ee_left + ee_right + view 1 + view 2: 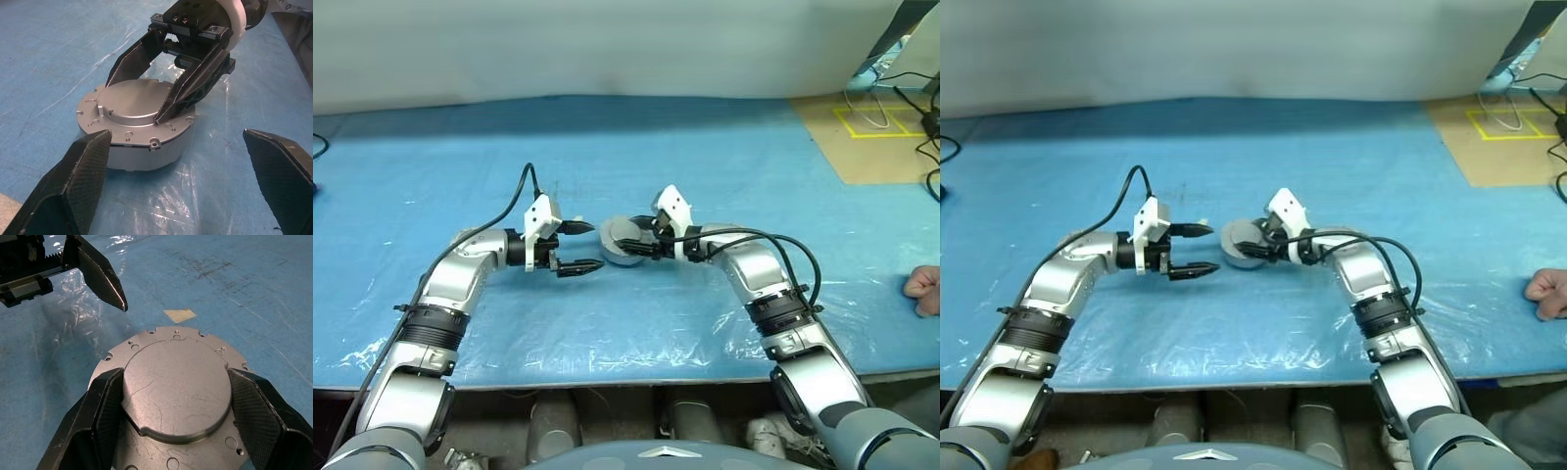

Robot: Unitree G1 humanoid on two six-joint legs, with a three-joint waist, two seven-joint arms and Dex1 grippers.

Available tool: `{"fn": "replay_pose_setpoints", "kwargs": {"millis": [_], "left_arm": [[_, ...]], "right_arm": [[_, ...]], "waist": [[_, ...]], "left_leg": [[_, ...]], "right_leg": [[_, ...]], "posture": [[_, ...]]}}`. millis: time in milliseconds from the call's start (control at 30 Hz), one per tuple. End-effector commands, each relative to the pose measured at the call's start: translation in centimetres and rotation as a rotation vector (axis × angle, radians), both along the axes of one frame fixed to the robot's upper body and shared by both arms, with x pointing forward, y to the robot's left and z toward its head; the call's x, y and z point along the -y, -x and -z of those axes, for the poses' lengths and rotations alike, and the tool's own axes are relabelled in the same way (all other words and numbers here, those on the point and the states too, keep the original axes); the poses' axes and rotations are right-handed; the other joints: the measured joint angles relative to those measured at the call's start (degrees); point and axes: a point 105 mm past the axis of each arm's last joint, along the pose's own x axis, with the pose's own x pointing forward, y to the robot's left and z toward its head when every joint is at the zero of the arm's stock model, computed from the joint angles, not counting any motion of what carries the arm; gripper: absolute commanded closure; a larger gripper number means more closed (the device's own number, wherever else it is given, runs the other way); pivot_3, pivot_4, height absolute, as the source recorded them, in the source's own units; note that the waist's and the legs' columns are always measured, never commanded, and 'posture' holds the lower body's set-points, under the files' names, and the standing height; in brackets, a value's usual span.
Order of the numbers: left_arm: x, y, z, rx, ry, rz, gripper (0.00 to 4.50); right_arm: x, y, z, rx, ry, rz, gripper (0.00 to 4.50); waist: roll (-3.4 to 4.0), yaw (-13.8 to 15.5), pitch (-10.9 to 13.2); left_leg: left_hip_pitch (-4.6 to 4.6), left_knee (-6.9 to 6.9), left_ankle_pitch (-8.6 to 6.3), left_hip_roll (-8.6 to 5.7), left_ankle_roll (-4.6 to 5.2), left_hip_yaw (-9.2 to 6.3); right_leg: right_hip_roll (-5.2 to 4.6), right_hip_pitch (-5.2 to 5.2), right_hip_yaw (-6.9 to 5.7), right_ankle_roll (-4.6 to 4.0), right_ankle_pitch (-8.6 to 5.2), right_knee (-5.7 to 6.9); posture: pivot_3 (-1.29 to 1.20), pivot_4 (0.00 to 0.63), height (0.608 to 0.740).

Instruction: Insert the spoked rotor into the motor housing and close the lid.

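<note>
We find no legible text, label, brand or number anywhere — not on the blue sheet, the arms or the metal parts. The one sign-like mark we can note is a yellow outline rectangle [873,121] on the brown board [862,147] at the upper right of the left eye view — no lettering shows in it. In the right wrist view, a small tan patch [179,315] sits on the blue cover [234,279], upper middle of frame; its face is blank.
</note>
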Motion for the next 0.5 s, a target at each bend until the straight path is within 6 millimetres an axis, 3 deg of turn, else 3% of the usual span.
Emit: {"fn": "replay_pose_setpoints", "kwargs": {"millis": [33,167,267,333,500], "left_arm": [[0.1,-0.1,-0.8,0.041,0.002,0.007,0.00],[0.1,-0.1,-0.9,0.042,0.003,0.003,0.00],[0.0,0.0,-0.8,0.041,0.001,-0.001,0.00],[-0.1,0.0,-0.8,0.040,0.002,-0.004,0.00],[-0.1,0.0,-0.8,0.039,0.002,-0.004,0.00]], "right_arm": [[0.6,-0.6,1.9,-0.017,0.066,0.056,1.53],[0.7,0.7,4.3,-0.028,0.155,0.003,1.53],[1.9,0.8,5.7,-0.062,0.180,0.033,1.53],[2.0,0.6,4.7,-0.089,0.108,0.049,1.53],[1.6,-0.6,-0.4,-0.060,-0.070,0.067,1.53]], "waist": [[0.00,-0.06,0.00],[-0.01,-0.06,-0.01],[-0.01,-0.08,-0.01],[-0.01,-0.02,-0.01],[0.00,0.37,0.00]], "left_leg": [[0.01,0.01,0.00,0.00,0.00,0.00],[0.10,0.07,0.00,0.00,0.00,0.00],[0.29,0.08,0.00,-0.01,0.00,0.01],[0.43,0.07,-0.01,0.00,0.01,0.01],[0.44,0.06,-0.01,-0.02,0.01,0.01]], "right_leg": [[0.00,0.00,0.01,-0.09,-0.05,0.01],[-0.01,0.08,0.04,-0.10,-0.06,0.02],[-0.02,0.26,0.06,-0.11,-0.06,0.02],[-0.02,0.40,0.06,-0.11,-0.07,0.01],[-0.05,0.48,0.05,-0.12,-0.08,-0.07]], "posture": [[0.00,0.150,0.740],[0.00,0.150,0.740],[0.00,0.150,0.740],[0.00,0.150,0.740],[0.00,0.150,0.740]]}}
